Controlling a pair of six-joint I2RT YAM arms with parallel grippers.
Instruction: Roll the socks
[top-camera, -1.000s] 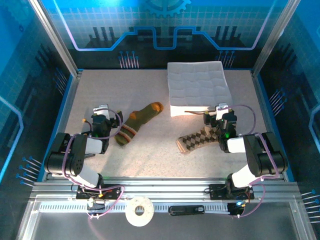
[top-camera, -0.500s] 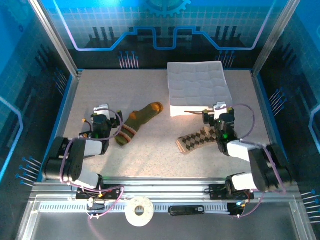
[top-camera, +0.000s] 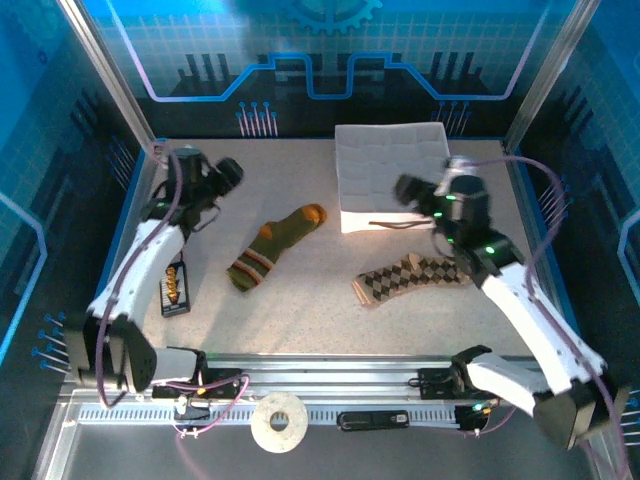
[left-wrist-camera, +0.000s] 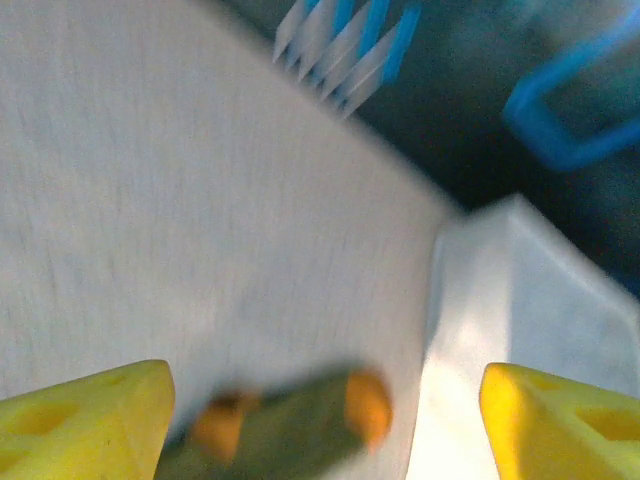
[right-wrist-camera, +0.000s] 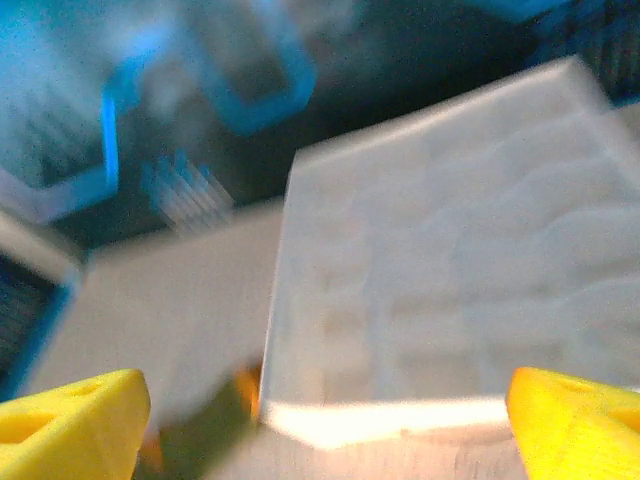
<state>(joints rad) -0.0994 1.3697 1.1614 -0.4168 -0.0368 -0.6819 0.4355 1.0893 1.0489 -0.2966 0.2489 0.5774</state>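
The olive-green sock (top-camera: 272, 245) with orange toe and heel lies flat left of centre. The brown-and-beige argyle sock (top-camera: 410, 278) lies flat to the right, apart from it. My left gripper (top-camera: 222, 178) hangs raised over the back left of the table, open and empty. In the left wrist view, the left gripper (left-wrist-camera: 325, 425) has wide-set yellow fingertips (left-wrist-camera: 90, 420), with the olive sock (left-wrist-camera: 290, 425) blurred far below. My right gripper (top-camera: 408, 190) hovers open at the front edge of the white quilted box (top-camera: 393, 170). The right wrist view has that gripper (right-wrist-camera: 322, 425) over the box (right-wrist-camera: 450, 280).
A small dark object with orange parts (top-camera: 175, 290) lies near the left edge of the table. A tape roll (top-camera: 278, 422) and a black item (top-camera: 372, 420) sit on the front rail. Blue walls (top-camera: 300, 60) and metal posts enclose the table.
Both arms have risen from low near the socks and swung toward the back: the left to the back left, the right up beside the box. The socks lie as before.
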